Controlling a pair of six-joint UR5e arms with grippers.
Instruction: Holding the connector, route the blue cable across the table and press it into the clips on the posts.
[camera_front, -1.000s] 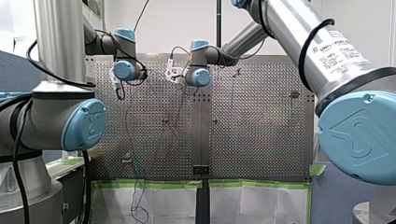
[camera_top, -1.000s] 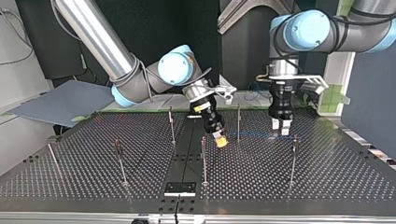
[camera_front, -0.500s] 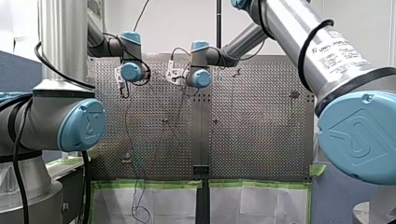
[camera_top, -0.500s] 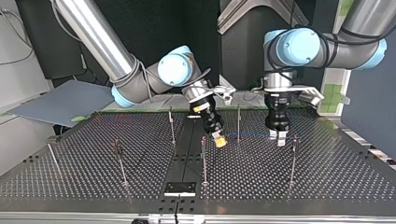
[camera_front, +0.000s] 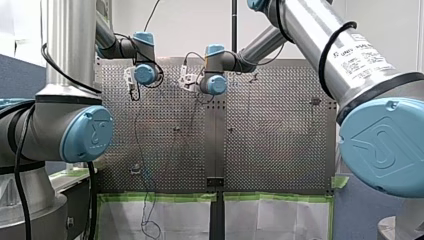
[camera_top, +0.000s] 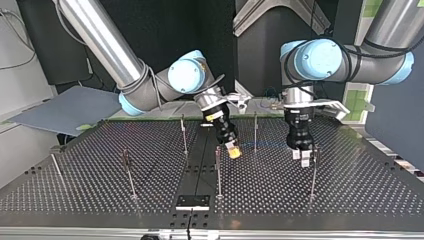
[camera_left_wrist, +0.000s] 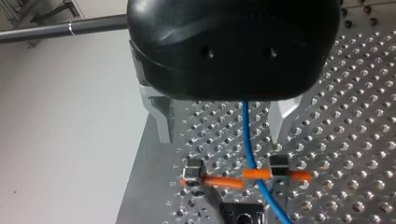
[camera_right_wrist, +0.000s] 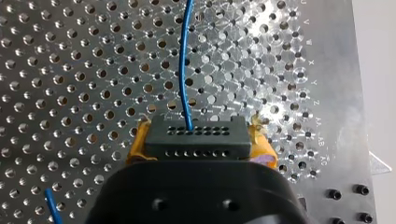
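A thin blue cable (camera_right_wrist: 184, 60) leaves a black connector (camera_right_wrist: 196, 136), and my right gripper (camera_right_wrist: 198, 151) is shut on that connector with its yellow pads (camera_right_wrist: 139, 142). In the top view this gripper (camera_top: 232, 150) hangs tilted low over the table's middle, next to a post (camera_top: 218, 170). The cable (camera_top: 270, 145) runs faintly from there to my left gripper (camera_top: 303, 155), which hangs upright beside a clip post (camera_top: 313, 172). My left gripper (camera_left_wrist: 236, 170) is open, its metal fingers (camera_left_wrist: 161, 116) wide apart, with the cable (camera_left_wrist: 250, 149) passing loosely between them.
Several thin clip posts stand on the perforated table (camera_top: 350, 190), among them two far ones (camera_top: 184, 135) (camera_top: 255, 131) and one nearer (camera_top: 129, 175). A black plate (camera_top: 192, 202) sits at the near edge. In the front view loose cable (camera_front: 147, 220) hangs off the table's edge.
My left arm has moved toward the top view's middle, and its gripper has come nearer and lower, up beside the post. My right gripper has shifted only slightly.
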